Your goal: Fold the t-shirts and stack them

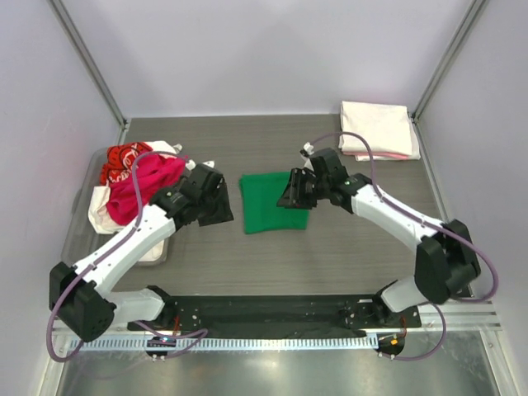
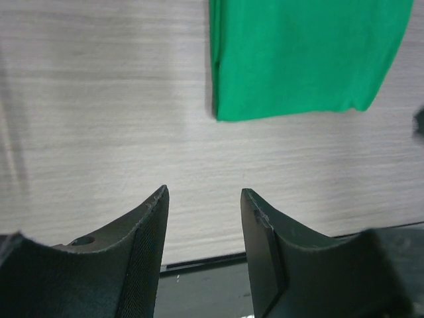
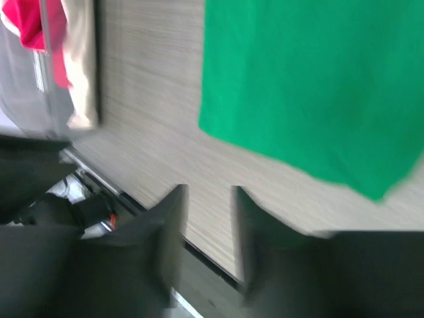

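Green cotton is what I am working with: the green shirt (image 1: pixel 268 206) lies folded flat in the middle of the table (image 1: pixel 330 247); my left gripper (image 2: pixel 202 192) hangs just beside its left edge, fingers parted and empty; my right gripper (image 3: pixel 207 189) is by its right edge, fingers also apart with nothing between them, though that view is blurred.

I judge the next job is carrying it to the folded stack (image 1: pixel 375 128) in the far right corner. I should pinch both side edges through all layers, lift level so the fold keeps, and set it down square.

The table is grey wood-grain; a heap of shirts (image 1: pixel 136 177) fills the bin (image 1: pixel 155 250) at left; pale lilac walls (image 1: pixel 264 49) close us in.
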`<act>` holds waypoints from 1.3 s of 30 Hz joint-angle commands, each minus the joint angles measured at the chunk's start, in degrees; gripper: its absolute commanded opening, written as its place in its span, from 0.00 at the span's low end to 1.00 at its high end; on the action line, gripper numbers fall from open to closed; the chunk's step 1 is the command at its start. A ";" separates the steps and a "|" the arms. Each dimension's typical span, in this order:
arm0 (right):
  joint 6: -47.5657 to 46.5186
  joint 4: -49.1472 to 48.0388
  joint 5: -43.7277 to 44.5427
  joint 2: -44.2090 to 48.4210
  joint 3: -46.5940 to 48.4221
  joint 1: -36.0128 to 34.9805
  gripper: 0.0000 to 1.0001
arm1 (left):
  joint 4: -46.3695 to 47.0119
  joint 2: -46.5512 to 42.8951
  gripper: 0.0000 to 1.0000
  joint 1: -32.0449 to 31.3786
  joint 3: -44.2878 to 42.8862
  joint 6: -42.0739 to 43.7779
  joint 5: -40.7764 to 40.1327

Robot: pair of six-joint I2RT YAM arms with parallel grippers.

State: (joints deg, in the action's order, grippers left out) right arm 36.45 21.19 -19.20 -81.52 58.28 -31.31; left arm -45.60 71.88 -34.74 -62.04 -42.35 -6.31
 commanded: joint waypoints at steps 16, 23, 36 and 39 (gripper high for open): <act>17.32 -54.38 -18.93 -34.58 -19.16 2.84 0.01 | -14.16 -24.33 0.54 0.29 7.11 1.65 -8.11; 23.15 -60.33 -16.75 -28.63 -24.37 -0.86 0.02 | -13.81 -22.66 0.54 0.29 5.36 4.55 -8.46; -4.01 -3.71 3.10 -5.59 4.82 -0.78 0.96 | -3.44 -26.69 0.59 0.29 9.48 11.85 -11.89; -6.74 -2.03 3.92 -5.76 5.79 3.96 1.00 | -3.44 -27.49 0.59 0.29 9.57 11.85 -12.33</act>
State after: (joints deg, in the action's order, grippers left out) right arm 35.83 9.85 -20.23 -87.61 62.59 -30.89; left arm -52.86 45.58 -34.74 -52.56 -32.27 -16.75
